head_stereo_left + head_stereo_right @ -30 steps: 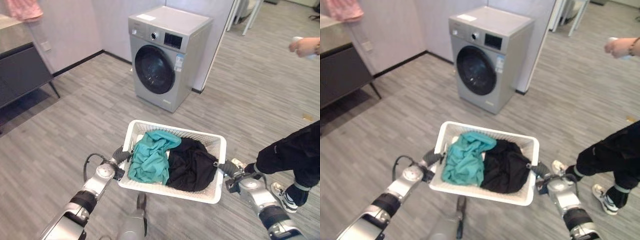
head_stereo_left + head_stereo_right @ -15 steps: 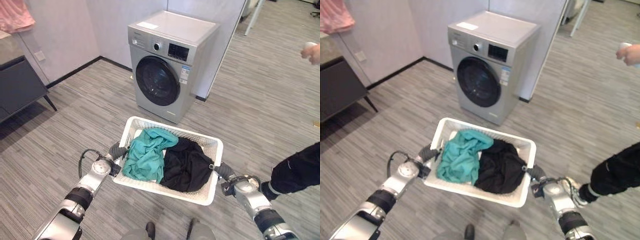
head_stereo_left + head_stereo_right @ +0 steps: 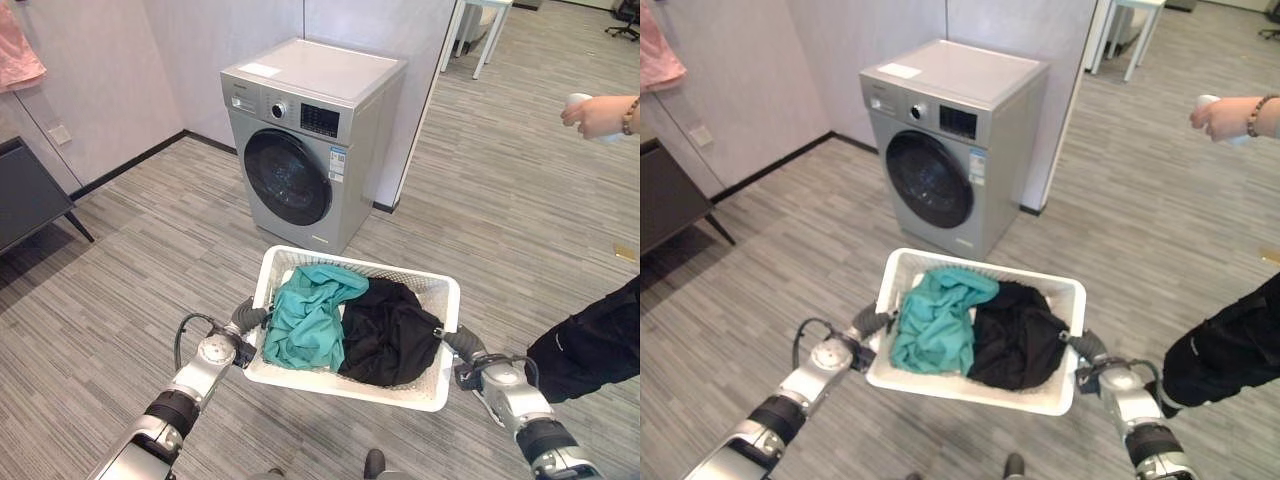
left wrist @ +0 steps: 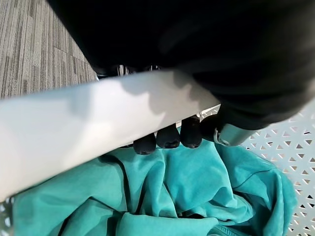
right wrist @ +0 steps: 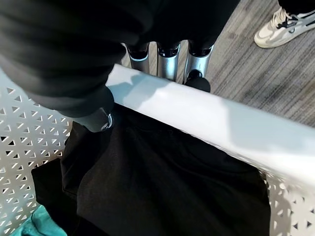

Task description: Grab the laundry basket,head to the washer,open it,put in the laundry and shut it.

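The white laundry basket (image 3: 442,300) is held off the floor in front of the closed washer (image 3: 300,140), its rim clasped by the left hand (image 4: 167,135) and right hand (image 5: 170,59), fingers curled round it. A teal garment (image 3: 305,315) and a black garment (image 3: 390,335) are contained side by side inside. A person's leg (image 3: 590,340) is seen to the right.

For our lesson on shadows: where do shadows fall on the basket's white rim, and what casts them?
Left wrist view: the left hand darkens the rim of the laundry basket where its fingers wrap it. Right wrist view: the right hand shades the rim likewise.
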You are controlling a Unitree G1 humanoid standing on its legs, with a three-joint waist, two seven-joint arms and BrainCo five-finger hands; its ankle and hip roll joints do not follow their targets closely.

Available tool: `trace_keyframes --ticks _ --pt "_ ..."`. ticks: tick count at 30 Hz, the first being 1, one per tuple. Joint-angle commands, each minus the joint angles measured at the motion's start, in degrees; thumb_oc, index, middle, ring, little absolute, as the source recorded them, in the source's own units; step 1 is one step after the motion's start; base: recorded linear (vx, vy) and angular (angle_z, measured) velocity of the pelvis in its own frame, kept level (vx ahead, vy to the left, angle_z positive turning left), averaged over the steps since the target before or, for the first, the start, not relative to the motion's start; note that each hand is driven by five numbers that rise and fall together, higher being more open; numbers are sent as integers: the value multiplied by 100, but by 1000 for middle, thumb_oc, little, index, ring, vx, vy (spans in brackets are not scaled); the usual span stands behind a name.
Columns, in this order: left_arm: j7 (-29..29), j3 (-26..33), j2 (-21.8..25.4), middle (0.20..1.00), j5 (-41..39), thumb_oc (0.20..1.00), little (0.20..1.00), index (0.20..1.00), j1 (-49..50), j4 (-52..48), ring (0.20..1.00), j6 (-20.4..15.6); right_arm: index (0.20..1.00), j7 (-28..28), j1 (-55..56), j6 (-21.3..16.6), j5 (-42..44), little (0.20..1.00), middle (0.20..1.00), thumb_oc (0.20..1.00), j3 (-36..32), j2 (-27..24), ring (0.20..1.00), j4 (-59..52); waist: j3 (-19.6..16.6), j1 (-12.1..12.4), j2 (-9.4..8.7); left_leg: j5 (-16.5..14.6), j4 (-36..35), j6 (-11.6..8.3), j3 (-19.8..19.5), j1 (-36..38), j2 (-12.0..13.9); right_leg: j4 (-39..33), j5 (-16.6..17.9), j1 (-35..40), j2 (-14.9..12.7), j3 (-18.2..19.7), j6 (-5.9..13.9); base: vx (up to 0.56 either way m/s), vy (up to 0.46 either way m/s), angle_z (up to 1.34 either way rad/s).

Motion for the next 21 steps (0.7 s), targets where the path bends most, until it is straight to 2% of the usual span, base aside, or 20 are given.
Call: trace_keyframes --ticks 1,3,4,6,15,17,20,21 --pt "117 266 305 200 -61 200 200 200 -413 173 200 -501 200 109 -37 -756 418 200 200 200 -364 -184 200 -268 -546 167 -96 -346 448 222 60 -388 -191 617 -786 69 -419 -2 372 2 -5 3" --pt "126 271 322 200 -57 200 200 200 -410 196 200 -502 200 97 -24 -754 396 200 200 200 -359 -168 200 -243 -557 171 -83 -349 416 226 67 -358 -186 590 -793 100 -414 2 376 3 0 2" --pt "339 827 -329 200 52 200 200 200 1207 -559 200 -664 200 -246 561 -639 -112 200 200 200 -114 484 200 871 -296 -181 215 160 107 -184 892 -1225 336 -1 -798 -218 -386 -513 251 53 71 -1" --pt "292 825 -348 200 41 200 200 200 1287 -538 200 -668 200 -221 631 -633 -232 200 200 200 -106 553 200 879 -373 -202 267 162 -111 -148 1053 -1010 236 -1 -736 -202 -490 -519 315 65 95 -12" --pt "292 939 -303 200 30 200 200 200 1479 -454 200 -665 200 -214 569 -671 -348 200 200 200 -68 481 200 337 -317 -172 258 104 -115 -81 1142 -913 131 -1 -635 -310 -581 -384 378 6 47 5" --pt "307 1058 -202 200 83 200 200 200 1512 -693 200 -674 200 -268 563 -712 -382 200 200 200 -231 311 200 -219 -216 -163 193 -1 167 -49 1136 -1125 119 -1 -578 -409 -634 -370 397 -96 77 1" --pt "299 1105 -137 200 66 200 200 200 1513 -848 200 -691 200 -354 511 -750 -399 200 200 200 -353 191 200 -449 -133 -154 126 -161 572 -15 1129 -1346 107 -1 -532 -459 -697 -347 420 -72 124 0" --pt "295 1175 -86 200 -35 200 200 200 1546 -1028 200 -743 200 -445 434 -788 -453 200 200 200 -567 27 200 -720 -6 -136 64 -516 1132 131 1138 -1543 25 17 -463 -440 -861 -327 479 -20 332 -8"
